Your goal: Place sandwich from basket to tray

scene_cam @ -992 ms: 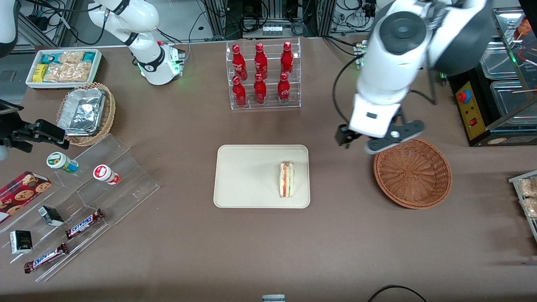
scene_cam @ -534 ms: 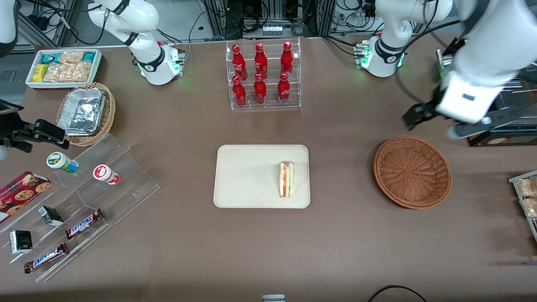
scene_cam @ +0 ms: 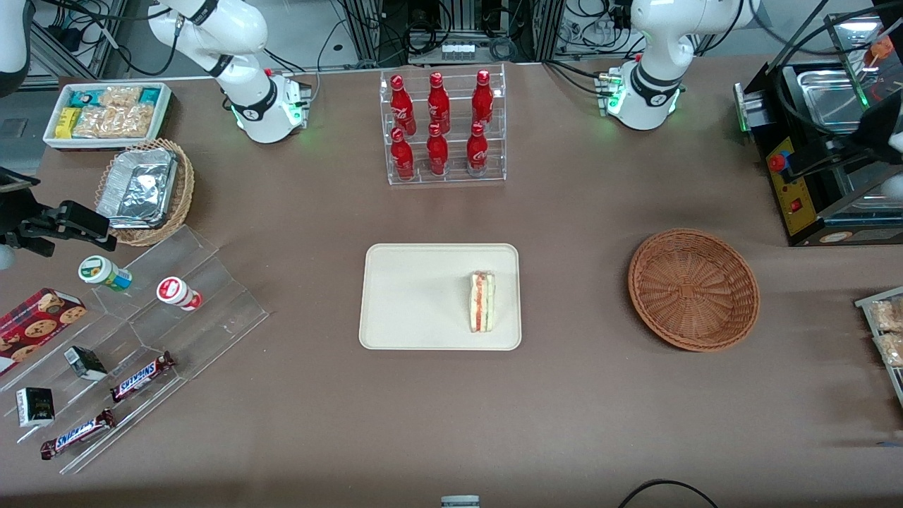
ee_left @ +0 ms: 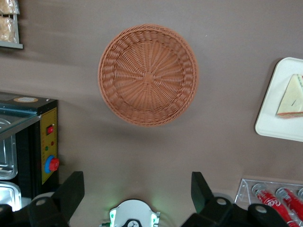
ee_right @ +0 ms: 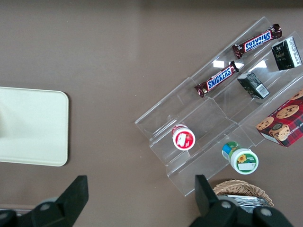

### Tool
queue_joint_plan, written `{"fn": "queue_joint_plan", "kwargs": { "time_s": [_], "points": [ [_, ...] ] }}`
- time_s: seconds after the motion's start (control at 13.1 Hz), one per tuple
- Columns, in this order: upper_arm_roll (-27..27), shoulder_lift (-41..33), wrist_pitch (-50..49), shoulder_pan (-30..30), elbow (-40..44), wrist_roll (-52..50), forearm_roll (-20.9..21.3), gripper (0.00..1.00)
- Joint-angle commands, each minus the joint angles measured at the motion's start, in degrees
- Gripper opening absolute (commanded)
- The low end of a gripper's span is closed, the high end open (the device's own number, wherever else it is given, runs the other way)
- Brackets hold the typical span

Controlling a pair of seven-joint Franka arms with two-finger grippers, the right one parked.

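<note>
The sandwich [scene_cam: 482, 303] lies on the tray [scene_cam: 416, 296], near the edge closest to the basket [scene_cam: 693, 289]. It has not moved. The basket has nothing in it. The gripper [ee_left: 137, 189] was already high over the table a second ago. Now it hangs high over the table near the basket, fingers [ee_left: 71, 191] spread wide, holding nothing.

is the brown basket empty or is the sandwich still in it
Empty: the basket shows only bare weave. The sandwich lies on the tray. The gripper hangs open above the table.
</note>
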Motion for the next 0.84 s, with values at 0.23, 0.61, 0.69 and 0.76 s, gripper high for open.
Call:
{"fn": "queue_joint_plan", "kwargs": {
  "time_s": [0.23,0.61,0.69,0.76],
  "points": [
    [0.20,-5.73,0.32,-1.32,-7.02,3.37,-0.82,1.00],
    [-0.07,-1.25,0.41,-0.89,0.26,5.99,-0.38,1.00],
    [-0.07,-0.55,0.41,-0.89,1.67,7.84,-0.20,1.00],
    [-0.16,-0.28,0.59,-1.06,2.03,8.38,-0.20,1.00]
  ]
}}
